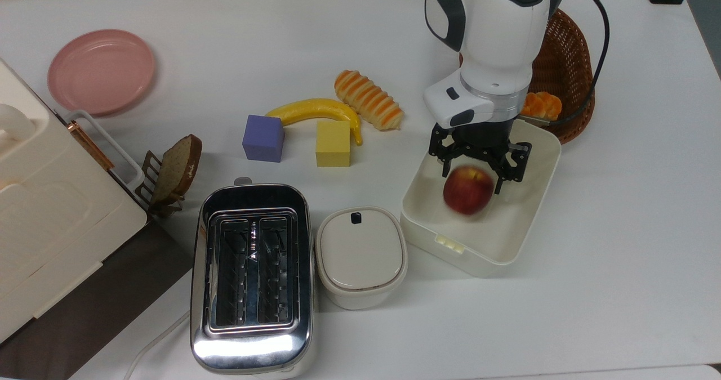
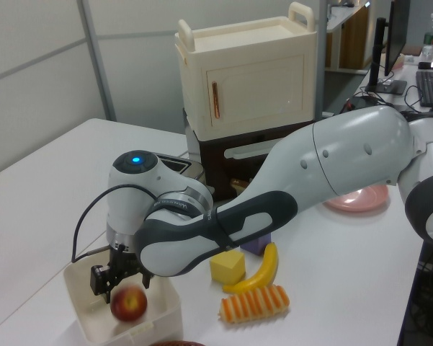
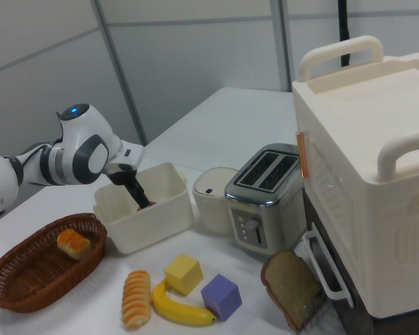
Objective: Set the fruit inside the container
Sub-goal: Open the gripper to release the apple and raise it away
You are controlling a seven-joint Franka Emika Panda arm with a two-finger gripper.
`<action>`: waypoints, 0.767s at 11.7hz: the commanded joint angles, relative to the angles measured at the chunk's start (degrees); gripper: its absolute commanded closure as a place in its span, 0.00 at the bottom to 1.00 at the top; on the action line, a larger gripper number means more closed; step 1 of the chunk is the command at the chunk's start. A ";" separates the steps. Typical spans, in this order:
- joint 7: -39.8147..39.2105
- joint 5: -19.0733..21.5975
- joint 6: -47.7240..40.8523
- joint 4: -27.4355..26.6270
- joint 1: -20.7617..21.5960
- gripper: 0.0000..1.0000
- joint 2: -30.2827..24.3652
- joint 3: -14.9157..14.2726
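Observation:
The fruit (image 1: 467, 190), a dark red apple, is inside the cream-white container (image 1: 507, 228), just under my gripper (image 1: 472, 177). The fingers stand open on either side above it, reaching down into the tub. In the left view the fruit (image 2: 128, 303) rests low in the container (image 2: 158, 324), with the gripper (image 2: 119, 285) directly over it. In the right view the gripper (image 3: 145, 204) dips into the container (image 3: 150, 227) from the right view's left.
A wicker basket (image 1: 563, 70) holding a bread roll (image 1: 541, 105) touches the tub's far side. A lidded white pot (image 1: 360, 256) and a toaster (image 1: 250, 273) stand to the top view's left. A banana (image 1: 315, 110), striped roll (image 1: 369, 99) and two cubes lie beyond.

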 commanded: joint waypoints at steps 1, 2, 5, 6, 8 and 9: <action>1.34 -0.85 -0.58 0.73 0.79 0.00 -2.56 -1.75; 1.26 -0.77 -0.85 0.65 0.53 0.00 -3.88 -2.10; -1.71 -0.77 -13.63 -0.32 -2.27 0.00 -11.52 -1.14; -3.91 -0.68 -18.99 -0.58 -2.98 0.00 -13.54 -0.61; -9.26 -0.77 -31.30 -0.93 -6.66 0.00 -18.11 0.44; -13.21 -0.77 -35.35 -0.94 -8.59 0.00 -19.78 1.49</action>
